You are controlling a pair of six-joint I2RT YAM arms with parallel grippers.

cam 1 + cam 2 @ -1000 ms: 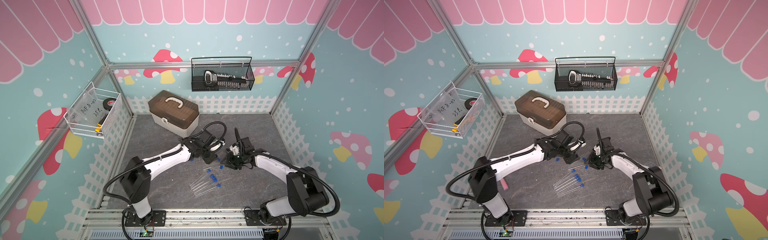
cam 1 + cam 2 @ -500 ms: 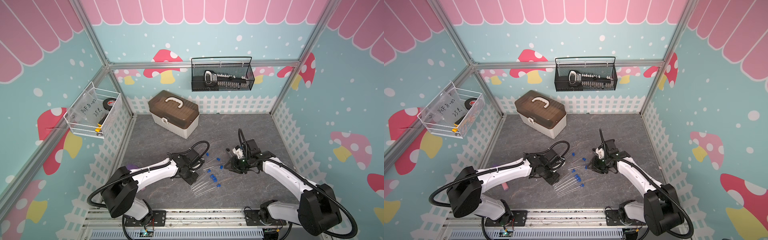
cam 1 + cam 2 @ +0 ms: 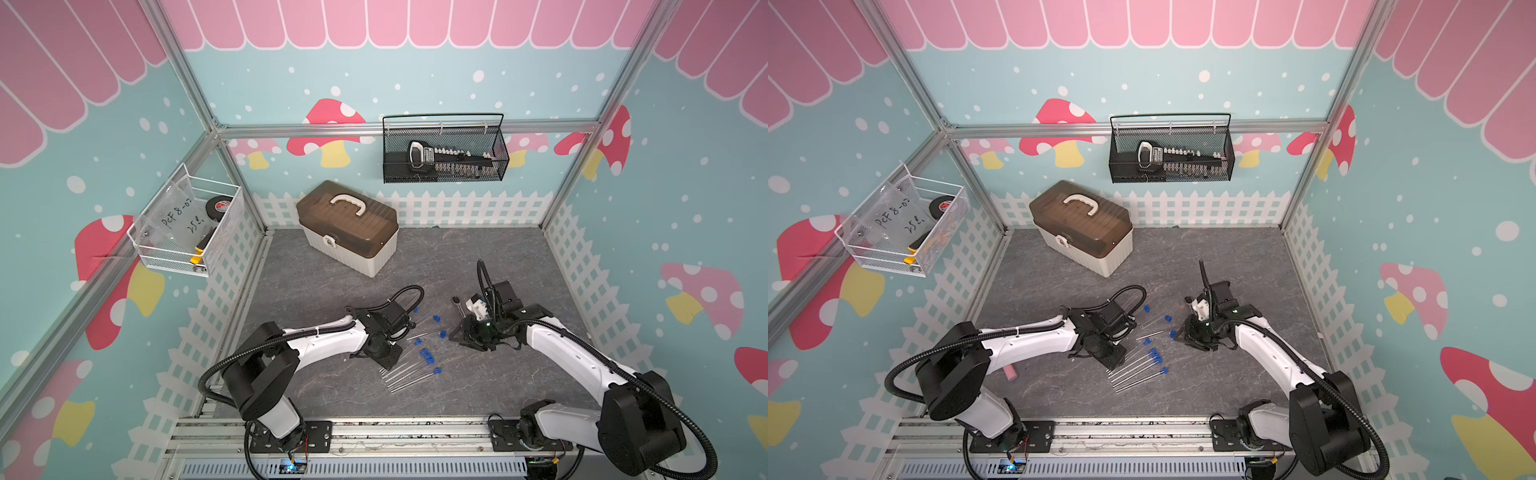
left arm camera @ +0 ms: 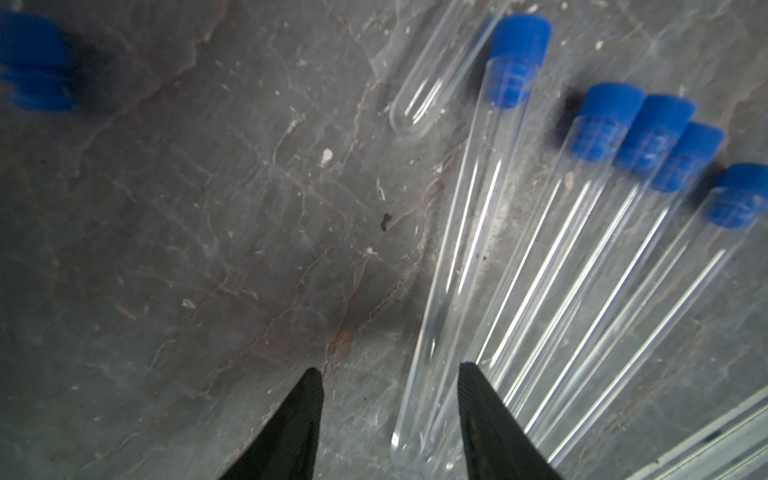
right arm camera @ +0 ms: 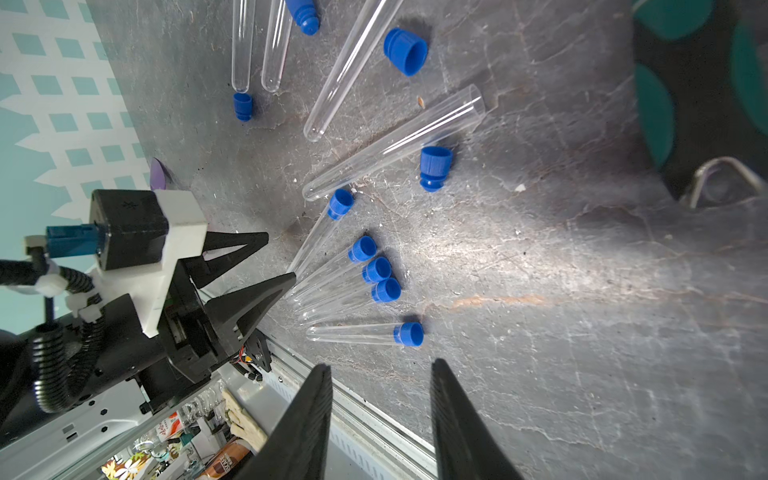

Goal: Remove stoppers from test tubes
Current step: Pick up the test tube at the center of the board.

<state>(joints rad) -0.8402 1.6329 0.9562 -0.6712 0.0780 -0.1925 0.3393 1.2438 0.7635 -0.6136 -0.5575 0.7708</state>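
Grey stone-look tabletop [image 3: 457,257]: a brown-lidded toolbox [image 3: 347,226] sits at the back. Clear tubes [image 5: 332,286] lie flat in a fan near the front, five capped blue. Loose blue stoppers [image 5: 434,166] are scattered beside more bare tubes, and a pink block [image 3: 1010,372] lies off left.

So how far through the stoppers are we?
Done: four open tubes lie beside four loose stoppers. In hand: nothing gripped; left gripper is open over the closed end of one capped tube, right gripper open and empty. Left: five capped tubes.
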